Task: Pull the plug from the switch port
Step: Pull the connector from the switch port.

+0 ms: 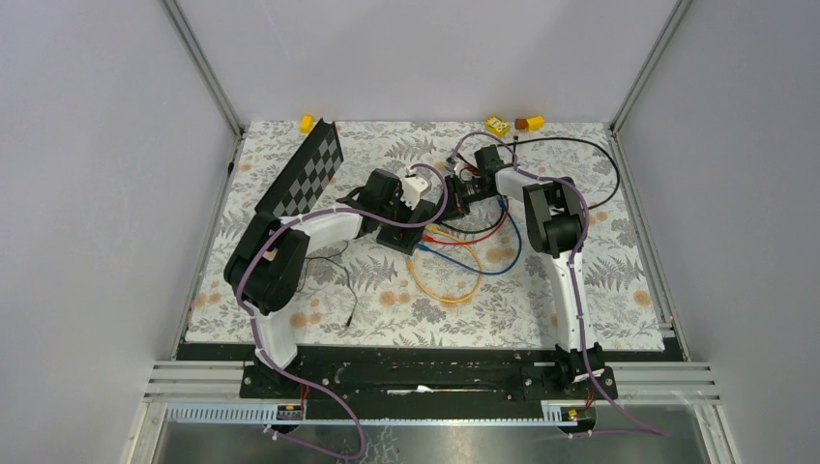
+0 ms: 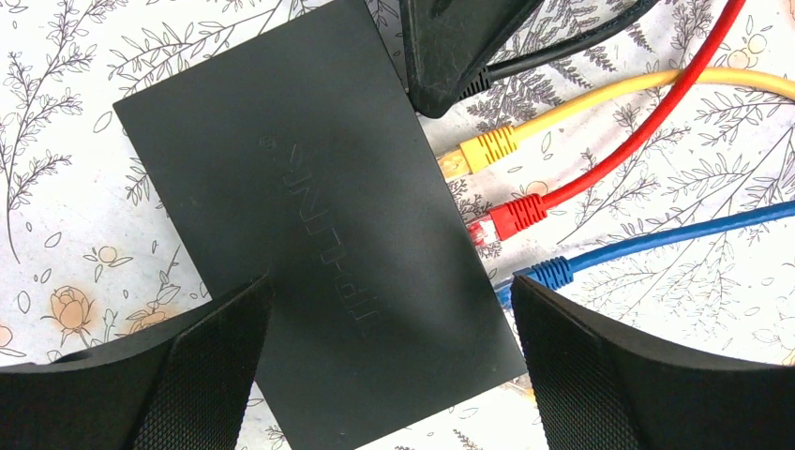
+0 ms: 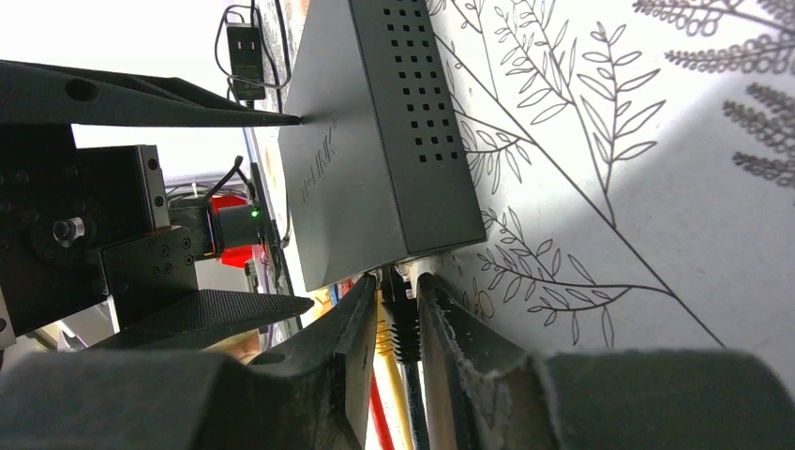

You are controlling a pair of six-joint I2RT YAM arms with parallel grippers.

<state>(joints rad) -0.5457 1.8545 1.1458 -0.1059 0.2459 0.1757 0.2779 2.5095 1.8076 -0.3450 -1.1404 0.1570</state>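
- The switch (image 2: 309, 244) lies flat on the floral-covered desk (image 1: 600, 290), near its middle.
- A yellow plug (image 2: 487, 145), a red plug (image 2: 516, 216) and a blue plug (image 2: 551, 272) sit side by side along its port edge.
- The left hand (image 2: 389, 291) is over the switch with its fingers wide apart. One fingertip rests on the top face and the other is just past the port edge, beside the blue plug.
- The right hand (image 3: 398, 286) is closing on a black plug (image 3: 401, 323) at the port edge, next to the yellow one.
- A chequered board (image 1: 309, 174) leans at the desk's far left.
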